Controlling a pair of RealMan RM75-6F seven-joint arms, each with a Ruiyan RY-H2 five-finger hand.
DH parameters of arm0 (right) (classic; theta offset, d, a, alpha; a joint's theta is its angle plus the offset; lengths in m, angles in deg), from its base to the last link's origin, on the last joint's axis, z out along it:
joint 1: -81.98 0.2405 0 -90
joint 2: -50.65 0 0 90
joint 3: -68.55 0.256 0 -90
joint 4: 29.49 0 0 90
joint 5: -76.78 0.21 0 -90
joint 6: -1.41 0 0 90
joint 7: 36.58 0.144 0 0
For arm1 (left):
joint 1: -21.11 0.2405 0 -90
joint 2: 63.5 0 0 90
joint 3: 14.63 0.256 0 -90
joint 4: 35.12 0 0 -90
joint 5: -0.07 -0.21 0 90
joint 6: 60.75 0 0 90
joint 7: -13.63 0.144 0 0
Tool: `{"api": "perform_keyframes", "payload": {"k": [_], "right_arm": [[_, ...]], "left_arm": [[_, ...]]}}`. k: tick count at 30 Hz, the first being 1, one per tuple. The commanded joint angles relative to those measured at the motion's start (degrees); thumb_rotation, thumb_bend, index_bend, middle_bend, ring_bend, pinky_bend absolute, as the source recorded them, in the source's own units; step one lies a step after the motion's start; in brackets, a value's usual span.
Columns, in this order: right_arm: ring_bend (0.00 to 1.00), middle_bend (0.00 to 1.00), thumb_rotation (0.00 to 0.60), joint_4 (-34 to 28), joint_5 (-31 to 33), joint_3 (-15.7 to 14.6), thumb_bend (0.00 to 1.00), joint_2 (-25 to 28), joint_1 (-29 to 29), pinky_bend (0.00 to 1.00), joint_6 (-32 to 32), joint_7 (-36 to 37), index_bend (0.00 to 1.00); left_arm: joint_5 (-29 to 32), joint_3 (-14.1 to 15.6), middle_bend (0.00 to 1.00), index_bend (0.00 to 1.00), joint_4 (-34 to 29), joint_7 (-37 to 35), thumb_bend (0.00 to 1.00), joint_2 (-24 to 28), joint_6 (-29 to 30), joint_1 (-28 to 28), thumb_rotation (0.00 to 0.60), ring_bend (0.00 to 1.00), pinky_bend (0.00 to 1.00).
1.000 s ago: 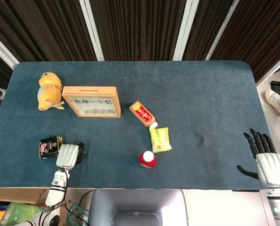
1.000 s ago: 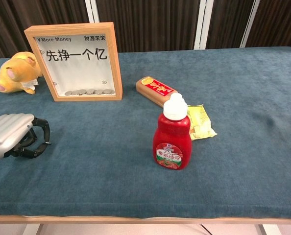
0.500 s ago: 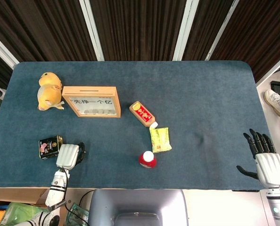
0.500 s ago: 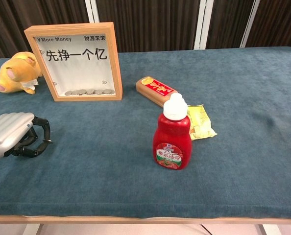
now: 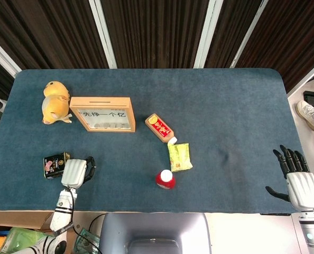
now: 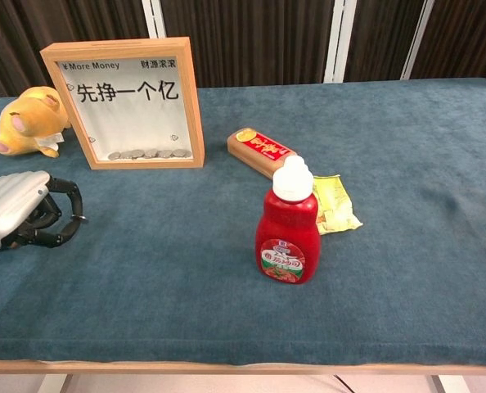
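My left hand [image 5: 74, 172] rests low over the table's front left, its fingers curled in with nothing inside them; the chest view shows the left hand [image 6: 20, 210] the same way. A small dark tin [image 5: 55, 164] lies just to its left, close to the hand, and I cannot tell whether they touch. My right hand [image 5: 297, 180] hangs past the table's front right corner with its fingers spread and empty. A red ketchup bottle [image 6: 290, 224] with a white cap stands upright near the front middle.
A wooden coin frame [image 5: 103, 114] stands at the back left with a yellow plush toy [image 5: 55, 102] beside it. A red bottle [image 5: 161, 128] lies on its side above a yellow packet [image 5: 179, 156]. The blue cloth table [image 5: 236, 116] spans both views.
My left hand has shifted slightly away from the front edge and toward the tin. The right hand and all objects have stayed put.
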Motion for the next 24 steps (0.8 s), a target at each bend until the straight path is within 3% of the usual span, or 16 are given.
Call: {"api": "perform_keyframes", "payload": {"k": [1, 10, 15, 19, 24], "right_arm": [[0.0, 0.0, 0.6, 0.0, 0.1, 0.0, 0.22, 0.0, 0.0, 0.0, 0.0, 0.0, 0.0], [0.0, 0.0, 0.6, -0.1, 1.1, 0.7, 0.22, 0.6, 0.1, 0.0, -0.1, 1.5, 0.0], [0.0, 0.0, 0.6, -0.2, 2.0, 1.2, 0.22, 0.7, 0.3, 0.0, -0.6, 2.4, 0.0], [0.0, 0.0, 0.6, -0.2, 2.8, 1.8, 0.22, 0.5, 0.5, 0.0, -0.8, 2.3, 0.0], [0.0, 0.0, 0.6, -0.3, 3.9, 2.4, 0.22, 0.4, 0.7, 0.0, -1.0, 2.3, 0.0]], "left_arm": [[1.5, -3.1, 1.0, 0.72, -7.2, -1.8, 0.63, 5.8, -1.7, -1.3, 0.6, 1.0, 1.0], [9.9, -14.2, 1.0, 0.73, -25.8, 6.0, 0.61, 22.7, -7.8, -6.8, 0.6, 1.0, 1.0], [16.4, -19.8, 1.0, 0.73, -32.6, 7.1, 0.61, 29.1, -11.8, -10.3, 0.6, 1.0, 1.0], [21.6, -22.4, 1.0, 0.73, -33.9, 9.1, 0.61, 31.4, -14.4, -13.7, 0.6, 1.0, 1.0], [29.4, -23.4, 1.0, 0.73, -32.5, 11.2, 0.61, 31.9, -18.5, -18.9, 0.6, 1.0, 1.0]]}}
